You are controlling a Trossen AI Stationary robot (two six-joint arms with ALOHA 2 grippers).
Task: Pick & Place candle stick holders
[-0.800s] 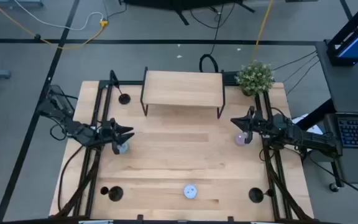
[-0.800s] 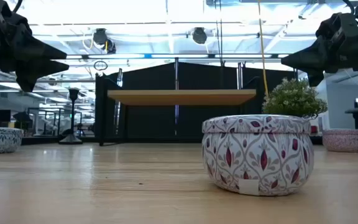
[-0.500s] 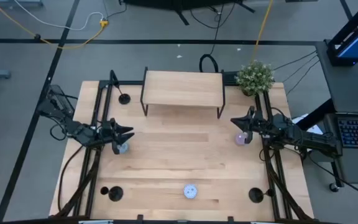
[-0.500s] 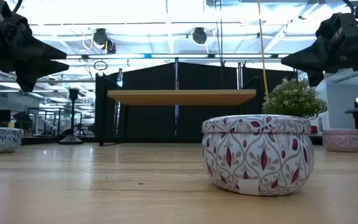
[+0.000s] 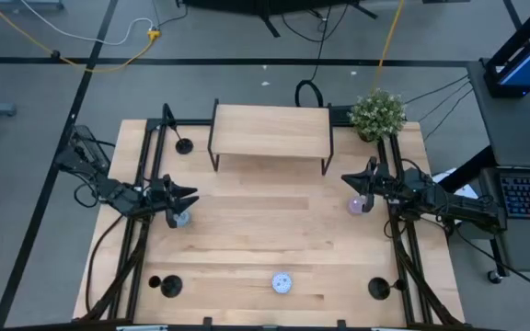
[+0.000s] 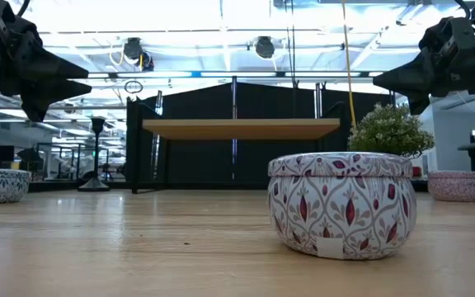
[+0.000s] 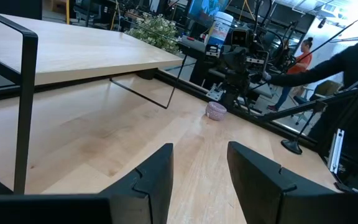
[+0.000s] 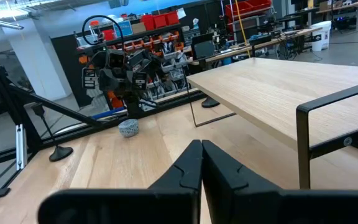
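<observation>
Three black candle stick holders stand on their round bases on the wooden table: one at the far left [image 5: 184, 145], beside the shelf's leg, one at the near left [image 5: 166, 286] and one at the near right [image 5: 378, 289]. The far left one also shows in the low view [image 6: 96, 158]. My left gripper [image 5: 190, 195] hovers open at the table's left side, above a blue tin [image 5: 180, 219]. My right gripper [image 5: 348, 180] hovers shut at the right side, above a pink tin [image 5: 356, 205]. Both are empty and well above the table [image 6: 60, 82] [image 6: 386, 82].
A wooden shelf on black legs [image 5: 270, 131] stands at the far middle, with a potted plant [image 5: 378, 113] at the far right. A patterned tin [image 5: 282, 282] sits at the near middle. A person in orange [image 7: 300, 53] shows beyond the table.
</observation>
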